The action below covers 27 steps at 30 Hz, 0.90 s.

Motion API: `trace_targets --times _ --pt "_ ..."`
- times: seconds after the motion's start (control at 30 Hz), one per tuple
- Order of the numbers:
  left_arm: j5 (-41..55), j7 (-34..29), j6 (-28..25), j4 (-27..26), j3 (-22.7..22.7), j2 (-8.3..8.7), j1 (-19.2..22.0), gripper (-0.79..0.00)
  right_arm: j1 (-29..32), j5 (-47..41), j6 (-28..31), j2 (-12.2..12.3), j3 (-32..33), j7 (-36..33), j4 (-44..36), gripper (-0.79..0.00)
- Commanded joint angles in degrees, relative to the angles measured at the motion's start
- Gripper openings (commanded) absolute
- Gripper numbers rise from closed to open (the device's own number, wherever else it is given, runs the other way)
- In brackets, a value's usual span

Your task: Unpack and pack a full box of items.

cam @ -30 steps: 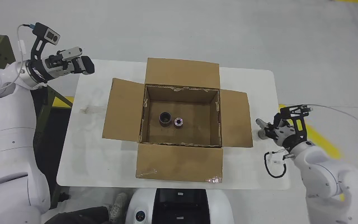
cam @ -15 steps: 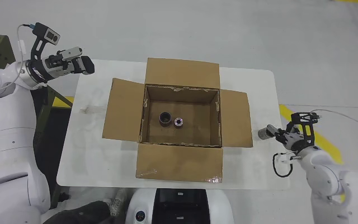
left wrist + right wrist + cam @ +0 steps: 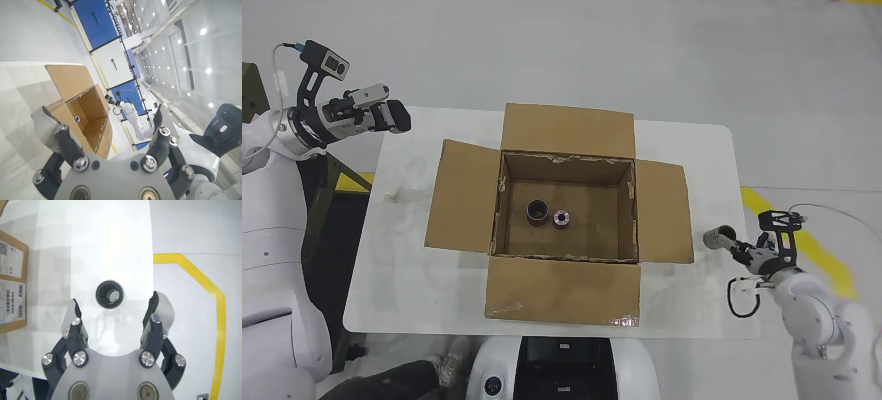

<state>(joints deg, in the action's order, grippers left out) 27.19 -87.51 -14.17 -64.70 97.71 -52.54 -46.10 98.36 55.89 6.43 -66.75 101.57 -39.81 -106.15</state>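
Note:
An open cardboard box (image 3: pixel 564 131) sits mid-table with its four flaps spread. Inside lie a black ring (image 3: pixel 538 211) and a small silver-and-red part (image 3: pixel 561 217). A black cylinder (image 3: pixel 713 238) stands upright on the table just right of the box's right flap. My right gripper (image 3: pixel 739 250) hovers beside it, open and empty; in the right wrist view the cylinder (image 3: pixel 109 297) stands free just beyond the spread fingertips (image 3: pixel 153 295). My left gripper (image 3: pixel 392 115) hangs open and empty off the table's far left corner, and its wrist view looks into the box (image 3: pixel 85 106).
The white table (image 3: pixel 402 270) has bare room left of the box and a narrower strip to its right. The box's right side wall carries labels. A yellow floor line (image 3: pixel 208 283) runs past the table's right edge.
My right gripper has come down beside the black cylinder, opened wider, and drawn back to the right. The left arm has stayed still.

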Motion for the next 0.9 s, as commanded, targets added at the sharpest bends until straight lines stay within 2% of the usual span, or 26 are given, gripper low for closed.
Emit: trace_targets --times 0.0,0.13,0.87 --pt "0.00 0.00 0.00 0.00 0.00 0.00 0.00 0.000 -0.30 -0.08 -0.10 0.00 -0.39 0.23 0.64 -0.034" --pt "0.00 0.00 0.00 0.00 0.00 0.00 0.00 0.000 -1.07 0.01 -0.15 -0.01 -1.35 0.80 2.29 -0.012" --pt "0.00 0.00 0.00 0.00 0.00 0.00 0.00 0.000 -8.69 0.73 -0.63 -0.08 -7.65 1.70 10.91 -0.031"
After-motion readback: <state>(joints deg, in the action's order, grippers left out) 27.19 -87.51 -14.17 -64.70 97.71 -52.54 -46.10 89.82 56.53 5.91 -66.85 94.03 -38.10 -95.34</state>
